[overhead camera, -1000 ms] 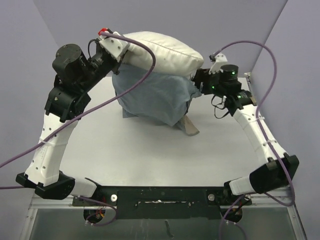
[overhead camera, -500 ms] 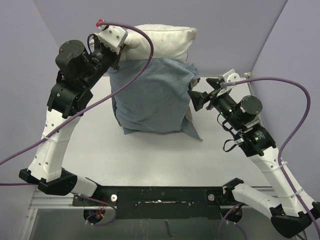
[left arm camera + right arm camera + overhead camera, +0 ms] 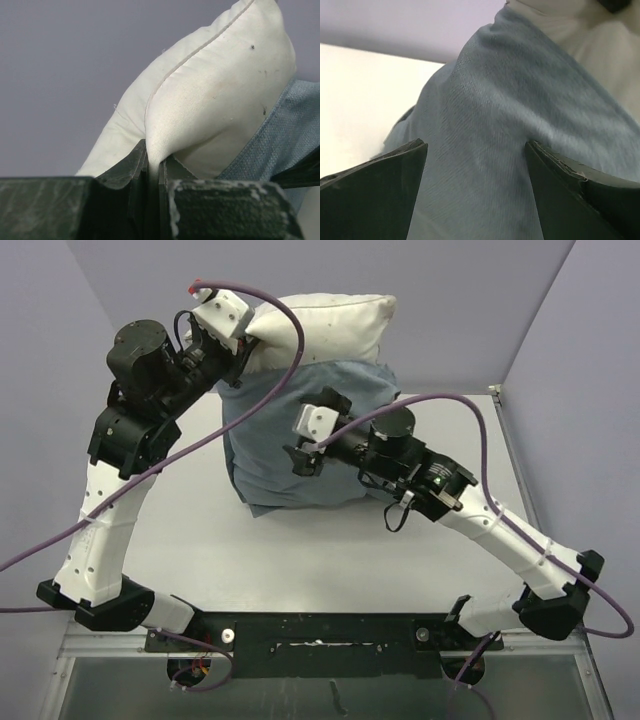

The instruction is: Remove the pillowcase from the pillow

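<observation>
The off-white pillow [image 3: 335, 325] is held upright at the back of the table, its top half bare. The blue-grey pillowcase [image 3: 265, 455], reverse side out, covers its lower half and sags to the table. My left gripper [image 3: 240, 355] is shut on the pillow's upper left corner; the left wrist view shows white fabric [image 3: 210, 100] pinched between the jaws. My right gripper [image 3: 296, 445] is open and pressed against the front of the pillowcase; the right wrist view shows blue cloth [image 3: 485, 150] between the spread fingers [image 3: 395, 170].
Purple walls close in at the back and sides. The white table [image 3: 330, 560] lies bare in front of the pillow. Purple cables loop over both arms.
My right arm has swung left from beside the pillowcase's right edge onto the middle of its front. The left gripper has kept the pillow lifted and upright.
</observation>
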Robot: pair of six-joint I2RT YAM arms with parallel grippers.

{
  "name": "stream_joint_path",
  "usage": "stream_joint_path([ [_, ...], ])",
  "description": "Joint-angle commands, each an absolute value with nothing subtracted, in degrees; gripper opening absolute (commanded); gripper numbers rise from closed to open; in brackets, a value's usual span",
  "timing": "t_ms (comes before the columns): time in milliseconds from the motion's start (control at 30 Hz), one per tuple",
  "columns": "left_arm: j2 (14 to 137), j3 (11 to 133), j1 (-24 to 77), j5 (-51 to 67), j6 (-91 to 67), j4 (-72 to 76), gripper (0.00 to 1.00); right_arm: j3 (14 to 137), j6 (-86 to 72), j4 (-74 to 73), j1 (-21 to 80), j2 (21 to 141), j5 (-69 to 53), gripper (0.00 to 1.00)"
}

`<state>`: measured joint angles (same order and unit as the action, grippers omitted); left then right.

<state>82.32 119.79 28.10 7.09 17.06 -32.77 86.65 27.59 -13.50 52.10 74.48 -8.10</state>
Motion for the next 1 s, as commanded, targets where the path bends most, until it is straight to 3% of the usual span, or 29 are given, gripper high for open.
stream_joint_path([
  [0,81.2,122.6,28.5,11.5,14.8,-31.1,0.00,96.1,42.5,-16.9,55.1,78.7,-2.5,0.82],
  [200,80.9,122.8,28.6,13.1,13.1,-32.5,0.00,97.9,52.2,-18.9,58.7,84.0,3.9,0.77],
  [400,80.1,123.2,28.6,14.3,11.1,-33.0,0.00,95.6,55.1,-17.0,59.1,86.9,8.9,0.34],
  [500,79.7,124.7,28.6,15.8,9.3,-33.9,0.00,93.6,57.3,-15.3,59.6,88.4,13.8,0.02],
  [967,80.3,127.2,28.4,12.4,12.8,-30.0,0.00,79.7,46.4,-18.0,66.0,86.8,15.3,0.00],
])
